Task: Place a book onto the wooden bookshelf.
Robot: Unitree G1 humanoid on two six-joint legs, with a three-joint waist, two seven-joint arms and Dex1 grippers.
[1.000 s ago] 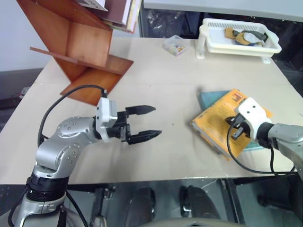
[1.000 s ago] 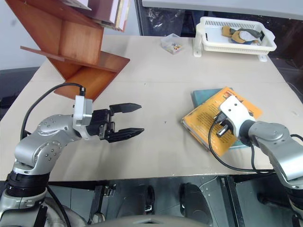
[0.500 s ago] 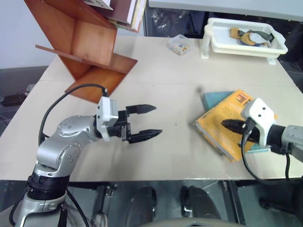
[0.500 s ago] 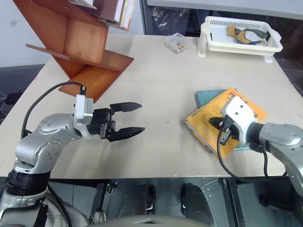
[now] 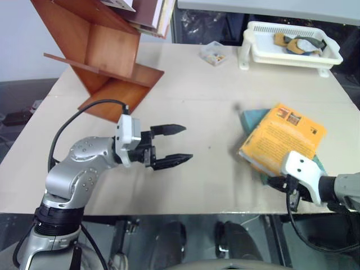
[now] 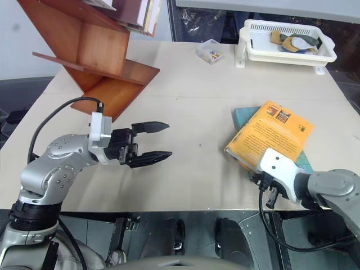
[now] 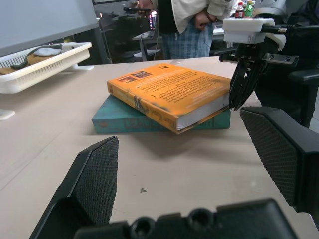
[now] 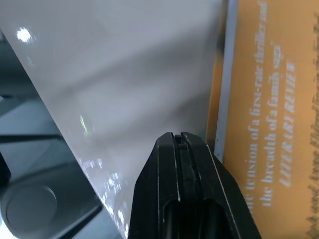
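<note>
I see a pale beige table from above. The thick orange-yellow paperback book (image 5: 282, 139) lies flat at the right of the frame, partly on top of a thinner teal book (image 5: 248, 119). Its long axis runs diagonally, from lower left to upper right.

My right gripper (image 5: 275, 183), two black fingers pressed together and holding nothing, sits at the lower right, just beside the book's near corner. The book lies directly beyond its tips, up and slightly right. This arm is much the nearer one.

My left gripper (image 5: 171, 146) hovers at centre left with its black fingers spread wide and empty. It points sideways toward the book across bare table, well apart from it.

The large tilted reddish-brown wooden bookshelf (image 5: 101, 53) stands at the upper left, closer to my left arm. A white plastic basket tray (image 5: 292, 49) sits at the upper right.

The left wrist view adds the book's white page edge and thickness, and a person standing beyond the table. The right wrist view adds the closed fingertips at the book's edge; whether they touch it I cannot tell.
</note>
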